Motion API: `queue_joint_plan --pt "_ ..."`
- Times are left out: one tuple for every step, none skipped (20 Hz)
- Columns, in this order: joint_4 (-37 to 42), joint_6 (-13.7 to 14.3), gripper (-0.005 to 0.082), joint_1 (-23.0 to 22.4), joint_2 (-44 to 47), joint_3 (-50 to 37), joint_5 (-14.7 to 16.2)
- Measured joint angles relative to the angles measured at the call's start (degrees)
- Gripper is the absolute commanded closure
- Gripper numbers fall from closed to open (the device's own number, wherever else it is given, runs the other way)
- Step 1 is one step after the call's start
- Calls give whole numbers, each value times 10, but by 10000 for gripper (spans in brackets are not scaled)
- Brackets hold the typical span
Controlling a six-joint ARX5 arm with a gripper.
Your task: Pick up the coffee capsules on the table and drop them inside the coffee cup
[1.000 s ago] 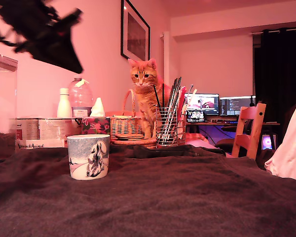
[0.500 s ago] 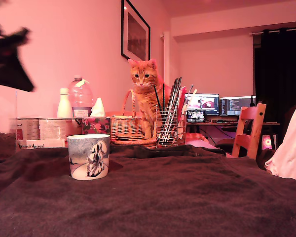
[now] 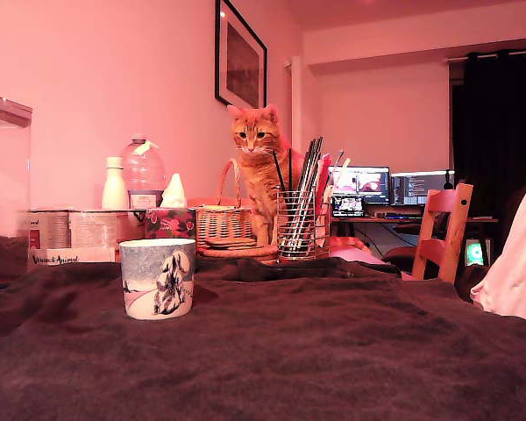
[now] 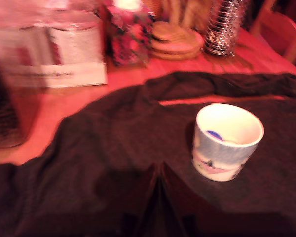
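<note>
Dark script on the white cardboard box (image 3: pixel 60 257) just behind the painted greyish-white ceramic cup (image 3: pixel 158 278) is too small to make out; nothing else carries legible text.

One cup (image 3: pixel 158 278) stands on one dark cloth (image 3: pixel 289 342), with one blue capsule (image 4: pixel 215 134) visible inside. Behind: one cat (image 3: pixel 261 167), one basket (image 3: pixel 223 224), one mesh holder (image 3: pixel 296 224), two bottles (image 3: pixel 132 174), two monitors (image 3: pixel 390 186), one chair (image 3: pixel 441 230).
</note>
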Motion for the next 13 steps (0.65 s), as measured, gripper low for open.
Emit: queue_joint_plan --pt "3 -3 793 0 -20 -16 -4" --pt "5 -7 793 0 -39 -32 -8" --pt "5 -13 793 0 -60 -48 -10" --pt "6 -13 793 0 -81 -63 -11" --pt "5 -14 793 0 -102 -78 -12" --pt "5 -14 793 0 -123 -91 -12" --pt "3 -14 793 0 -144 -102 -12" --pt "3 -15 793 0 -164 -113 -9" --pt "2 -15 793 0 -184 -123 -8" --pt "-6 -27 793 0 -205 -128 -7" --pt "-16 -27 793 0 -220 -129 -7" --pt "-26 -27 793 0 -232 -129 -7" --pt "-37 -27 793 0 -244 -129 -7"
